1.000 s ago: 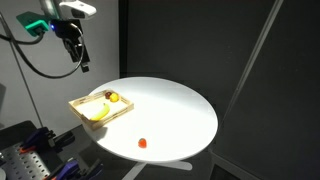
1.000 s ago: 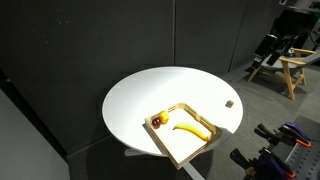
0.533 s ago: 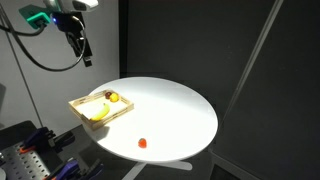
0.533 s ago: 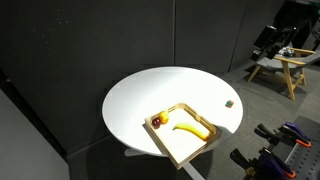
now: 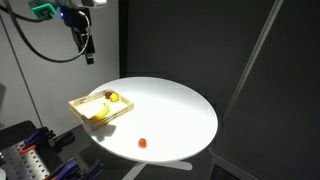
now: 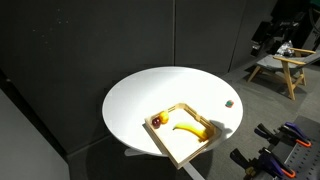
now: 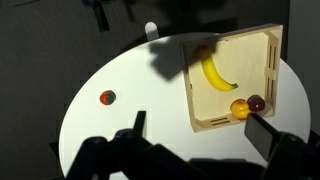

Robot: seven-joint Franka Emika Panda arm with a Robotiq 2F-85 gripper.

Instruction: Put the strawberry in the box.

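The strawberry [image 5: 142,143], a tiny red lump, lies alone on the round white table [image 5: 175,105], to the right of the box; in the wrist view it [image 7: 107,98] sits far left of the box. The box [image 5: 86,102] is a shallow light-wood tray near the table's edge, also seen in the other exterior view [image 6: 163,138] and the wrist view [image 7: 190,95]. It holds a yellow banana [image 7: 215,72], a small orange fruit [image 7: 239,108] and a dark red fruit [image 7: 257,103]. My gripper [image 5: 88,56] hangs high above the table, near the box, open and empty [image 7: 205,135].
Dark curtains surround the table. A wooden chair [image 6: 282,68] stands beyond the table. Equipment [image 5: 35,155] sits low beside the table edge near the box. The table's rim [image 7: 75,110] curves close to the strawberry.
My gripper has moved upward and a little sideways, staying open. The strawberry, box and fruits have not moved.
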